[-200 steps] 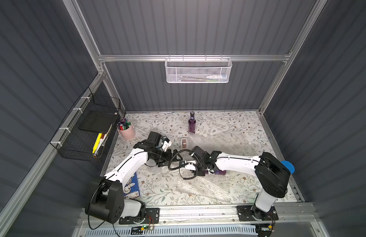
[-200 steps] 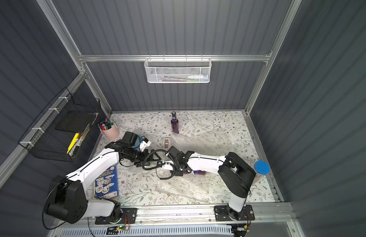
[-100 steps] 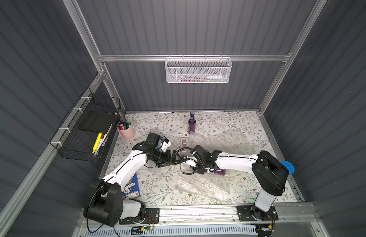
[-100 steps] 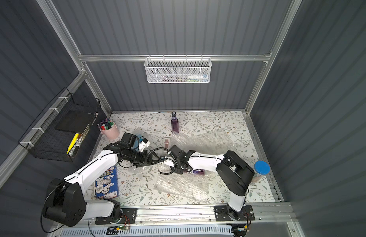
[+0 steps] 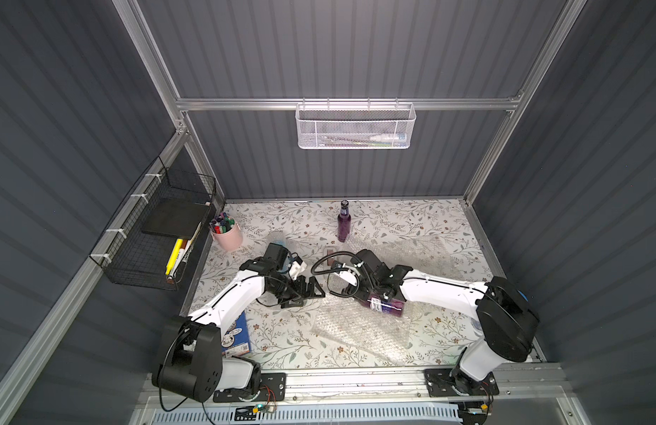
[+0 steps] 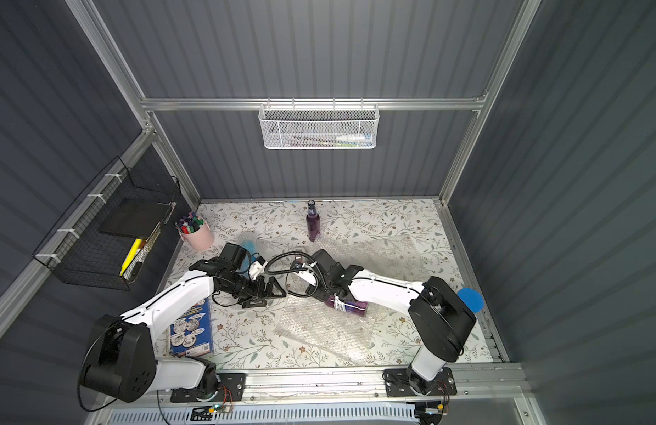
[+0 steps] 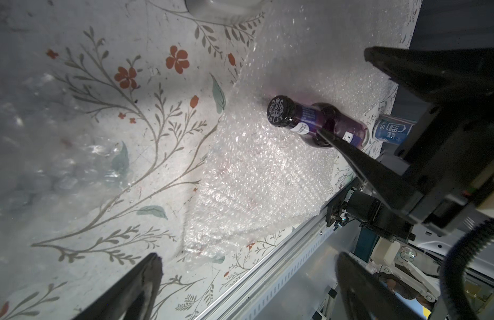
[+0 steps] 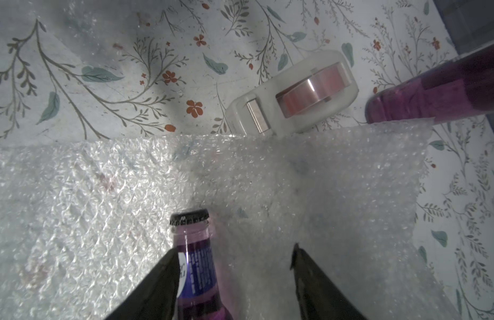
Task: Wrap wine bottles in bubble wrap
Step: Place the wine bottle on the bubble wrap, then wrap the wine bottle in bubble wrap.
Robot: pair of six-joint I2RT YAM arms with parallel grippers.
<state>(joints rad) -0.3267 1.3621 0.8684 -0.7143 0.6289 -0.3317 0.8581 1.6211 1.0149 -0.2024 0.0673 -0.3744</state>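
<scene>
Near the middle of the tabletop [image 5: 448,228], a dark purple bottle [image 5: 387,306] lies on its side on a sheet of bubble wrap [image 5: 355,331], with its cap toward 10 o'clock and its base toward 4 o'clock. In both top views its neck is hidden under the right arm's wrist, and in the right wrist view its body runs off the edge. The right gripper [image 8: 234,250] straddles the neck with its jaws apart: one finger lies against the label and the other stands clear of the glass. The left gripper [image 5: 311,290], near the sheet's 9 o'clock side, is spread wide with nothing between its fingers. A second purple bottle [image 5: 344,222] stands upright at 12 o'clock; its top is cut off in the right wrist view. Toward 10 o'clock a blue bottle [image 6: 249,243] shows only as a blurred blue patch under clear wrap, half hidden behind the left wrist. The part of the lying bottle's sheet [image 5: 411,254] at 2 o'clock is faint against the floral pattern. A tape dispenser [image 8: 293,102] sits just beyond the sheet's left edge.
</scene>
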